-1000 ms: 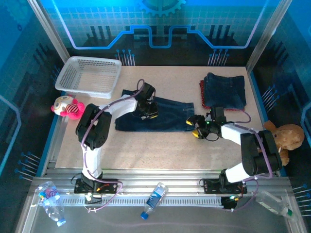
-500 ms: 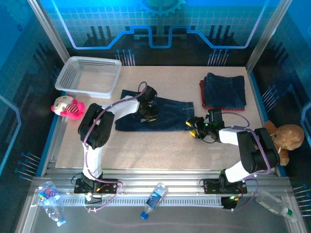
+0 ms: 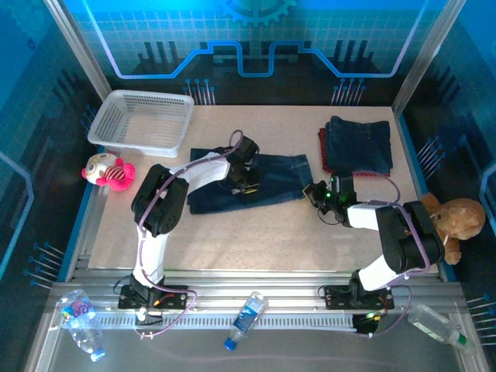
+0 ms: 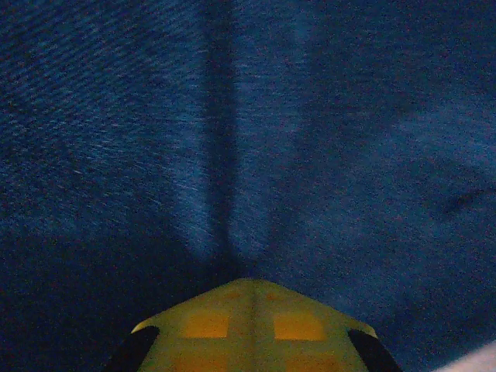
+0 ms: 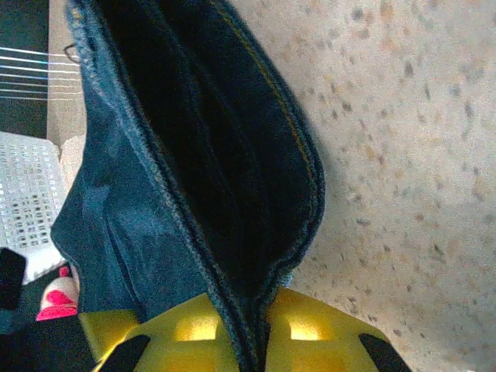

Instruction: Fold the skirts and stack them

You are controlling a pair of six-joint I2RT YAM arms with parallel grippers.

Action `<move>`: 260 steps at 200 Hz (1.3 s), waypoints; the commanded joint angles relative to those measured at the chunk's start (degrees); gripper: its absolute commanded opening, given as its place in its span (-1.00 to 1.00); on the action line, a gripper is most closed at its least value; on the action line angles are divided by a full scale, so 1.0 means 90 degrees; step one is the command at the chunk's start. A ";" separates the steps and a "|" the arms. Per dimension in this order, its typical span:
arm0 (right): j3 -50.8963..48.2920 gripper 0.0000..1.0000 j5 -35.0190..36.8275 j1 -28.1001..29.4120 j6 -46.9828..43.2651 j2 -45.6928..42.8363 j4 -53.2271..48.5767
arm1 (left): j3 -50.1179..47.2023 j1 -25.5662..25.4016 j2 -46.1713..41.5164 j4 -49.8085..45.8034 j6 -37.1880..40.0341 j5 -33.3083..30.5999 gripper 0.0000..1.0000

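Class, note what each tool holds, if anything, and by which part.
Both hold the middle denim skirt: right tool at its right edge, left tool pinching a ridge mid-cloth.

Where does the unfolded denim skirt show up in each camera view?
Top external: denim skirt mid-table, between both arms.
Left wrist: creased denim above the left pincer.
Right wrist: hem running from top left into the right pincer.
Shared landmark: white basket, upper left overhead, left edge right wrist.
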 commanded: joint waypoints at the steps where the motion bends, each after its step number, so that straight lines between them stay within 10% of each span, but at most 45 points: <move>1: 0.0380 -1.00 0.0309 -0.0088 -0.0964 -0.0318 -0.0659 | 0.0085 0.0058 -0.0548 -0.0236 -0.0007 -0.0019 -0.74; 90: 0.1471 -1.00 0.0576 -0.0055 -0.3326 -0.0668 -0.2365 | -0.2262 0.2124 -0.2357 -0.0072 0.0553 -0.1107 -0.42; 152: 0.1974 -1.00 0.0699 -0.0052 -0.3784 -0.0409 -0.3073 | -0.2725 0.2712 -0.1769 0.0739 0.0903 -0.0431 -0.14; 211: 0.2628 -1.00 0.0972 0.0046 -0.4883 -0.0541 -0.3785 | -0.2874 0.2693 -0.1446 0.1173 0.0713 0.0344 -0.48; 260: 0.4035 -1.00 0.2224 0.1305 -0.6904 -0.0061 -0.4976 | -0.2843 0.2694 -0.1434 0.1284 0.0674 0.0647 -0.73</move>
